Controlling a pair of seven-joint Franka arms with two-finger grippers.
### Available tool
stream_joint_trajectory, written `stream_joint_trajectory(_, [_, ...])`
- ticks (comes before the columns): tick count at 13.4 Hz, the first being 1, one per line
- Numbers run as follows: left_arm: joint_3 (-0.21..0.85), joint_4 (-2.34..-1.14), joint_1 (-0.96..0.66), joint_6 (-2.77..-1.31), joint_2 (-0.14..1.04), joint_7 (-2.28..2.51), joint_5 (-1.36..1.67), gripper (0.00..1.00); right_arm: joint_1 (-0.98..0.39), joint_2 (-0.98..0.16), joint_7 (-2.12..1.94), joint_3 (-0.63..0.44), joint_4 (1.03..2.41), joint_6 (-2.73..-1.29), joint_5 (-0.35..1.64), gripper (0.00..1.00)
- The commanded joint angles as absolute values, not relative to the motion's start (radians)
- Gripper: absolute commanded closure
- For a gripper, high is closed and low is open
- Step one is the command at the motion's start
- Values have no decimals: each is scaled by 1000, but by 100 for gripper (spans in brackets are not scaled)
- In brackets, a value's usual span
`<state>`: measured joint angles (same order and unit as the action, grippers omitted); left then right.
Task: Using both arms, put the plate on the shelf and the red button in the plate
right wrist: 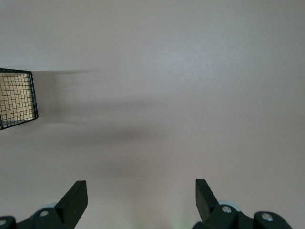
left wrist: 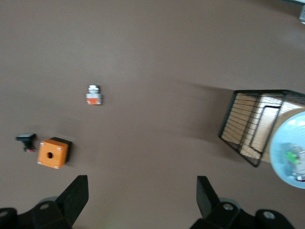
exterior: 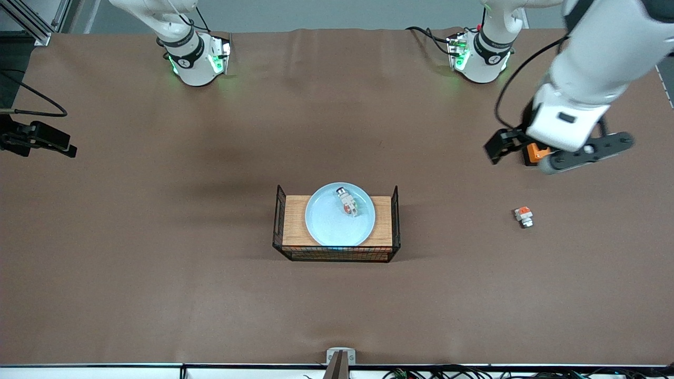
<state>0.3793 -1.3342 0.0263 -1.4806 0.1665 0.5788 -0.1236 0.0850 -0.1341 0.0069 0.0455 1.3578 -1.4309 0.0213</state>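
The pale blue plate [exterior: 337, 223] lies on the wooden tray [exterior: 295, 221] inside a black wire basket. The red button [exterior: 347, 201] lies on the plate, on the part nearer the robots. Plate [left wrist: 286, 152] and button [left wrist: 296, 161] also show at the edge of the left wrist view. My left gripper [exterior: 500, 147] is open and empty, up in the air over bare table toward the left arm's end, beside the orange box; its fingers [left wrist: 76, 195] stand wide apart. My right gripper [right wrist: 141, 198] is open and empty over bare table, at the left edge of the front view.
The wire basket [exterior: 337, 255] shows in both wrist views [left wrist: 252, 126] [right wrist: 18, 98]. An orange box with a hole [exterior: 536, 152] [left wrist: 53, 152] sits partly under the left arm, a small black part [left wrist: 26, 141] beside it. A white block with orange-red top [exterior: 523, 216] [left wrist: 94, 94] lies nearer the front camera.
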Motion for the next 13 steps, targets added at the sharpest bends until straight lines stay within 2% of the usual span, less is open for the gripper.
stream_joint_trajectory(1, [380,-1402,127,-1459,75,400,-107,0,100,-115,-9,58,1367,-1433,5,0])
stream_joint_trajectory(7, [380,-1485,270,-1448,-34,172,-49,0,104,-115,-11,58,1364,-1436,3,0])
stream_joint_trajectory(10, [368,-1499,269,-1443,-63,163,-37,0,104,-117,-12,58,1361,-1436,3,0])
stream_joint_trajectory(11, [315,-1520,220,-1443,-77,150,-37,0,104,-117,-12,58,1361,-1436,3,0])
stream_joint_trajectory(13, [143,-1564,59,-1443,-110,135,-37,0,104,-117,-12,58,1361,-1437,3,0])
